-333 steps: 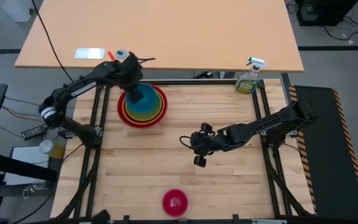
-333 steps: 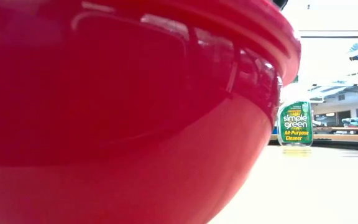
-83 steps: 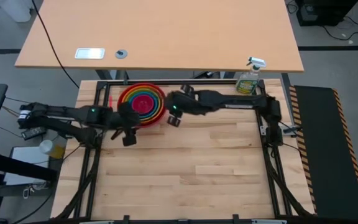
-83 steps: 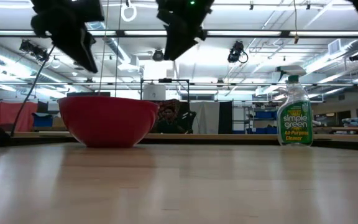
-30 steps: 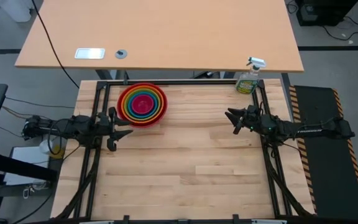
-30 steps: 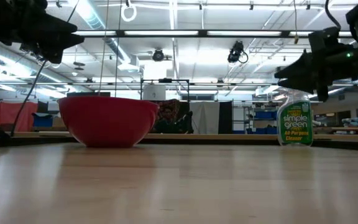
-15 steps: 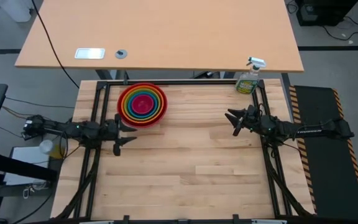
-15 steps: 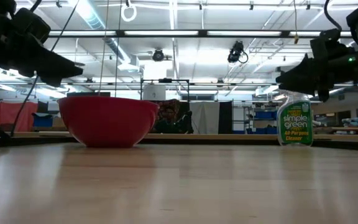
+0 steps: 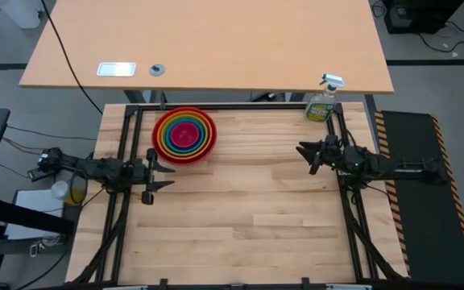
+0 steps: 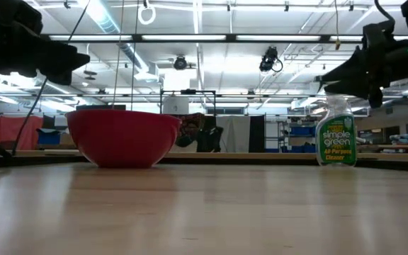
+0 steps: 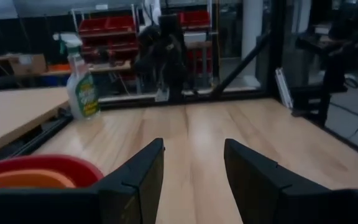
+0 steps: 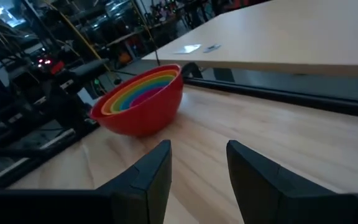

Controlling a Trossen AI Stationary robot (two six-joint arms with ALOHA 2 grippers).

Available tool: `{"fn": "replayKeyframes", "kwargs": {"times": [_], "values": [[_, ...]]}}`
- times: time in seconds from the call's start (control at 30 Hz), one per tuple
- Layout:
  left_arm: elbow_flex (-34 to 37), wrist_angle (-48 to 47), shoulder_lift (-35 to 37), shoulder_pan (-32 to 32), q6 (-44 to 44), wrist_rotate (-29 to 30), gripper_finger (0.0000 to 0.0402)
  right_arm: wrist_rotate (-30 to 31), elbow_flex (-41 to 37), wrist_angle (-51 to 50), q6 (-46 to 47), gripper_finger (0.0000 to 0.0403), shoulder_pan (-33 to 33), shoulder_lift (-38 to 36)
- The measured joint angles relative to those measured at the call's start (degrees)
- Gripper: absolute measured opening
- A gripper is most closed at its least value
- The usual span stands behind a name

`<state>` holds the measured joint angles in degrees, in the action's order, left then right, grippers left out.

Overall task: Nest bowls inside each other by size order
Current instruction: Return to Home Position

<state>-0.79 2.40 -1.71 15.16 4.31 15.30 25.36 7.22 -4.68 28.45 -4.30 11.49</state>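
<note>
The bowls (image 9: 184,135) stand nested at the table's far left: red outermost, then orange, yellow-green and blue, with magenta-pink in the middle. The stack rests by the red bowl's base (image 10: 122,163) on the wood. It also shows in the right wrist view (image 12: 143,99) and at the edge of the left wrist view (image 11: 36,172). My left gripper (image 9: 166,178) hovers open at the table's left edge, near side of the stack, with nothing between its fingers (image 11: 193,174). My right gripper (image 9: 304,154) hovers open at the right edge, also with nothing in it (image 12: 197,171).
A green spray bottle (image 9: 323,100) stands at the table's far right corner, just beyond my right gripper. A larger wooden table (image 9: 208,40) lies behind the far edge. The middle and near part of the work table (image 9: 240,234) is bare wood.
My left gripper has drifted a little toward the table's near edge and now hovers at the left edge. My right gripper has drawn back slightly toward the right edge. The left has opened, and the right has stayed partly open. The nested bowls have not moved.
</note>
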Motion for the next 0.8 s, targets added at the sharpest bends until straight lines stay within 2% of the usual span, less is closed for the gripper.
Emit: {"fn": "replayKeyframes", "kwargs": {"times": [0.2, 0.33, 0.5, 0.8], "values": [[0.27, 0.78, 0.03, 0.46, 2.24, 0.01, 0.0171, 0.04, 0.02, -4.89, -0.10, 0.0163, -0.02, -3.09], [0.29, 0.70, -0.52, 0.44, -1.14, -0.01, 0.0172, 0.08, 0.02, -4.92, -0.63, 0.0164, -0.02, -2.62], [0.29, 0.64, -0.51, 0.46, -7.53, -0.02, 0.0172, 0.23, 0.02, -4.88, -6.10, 0.0164, -0.02, -2.39], [0.32, 0.63, -0.51, 0.46, -7.97, -0.02, 0.0172, 0.07, 0.02, -4.84, -5.73, 0.0164, -0.02, -2.39]]}}
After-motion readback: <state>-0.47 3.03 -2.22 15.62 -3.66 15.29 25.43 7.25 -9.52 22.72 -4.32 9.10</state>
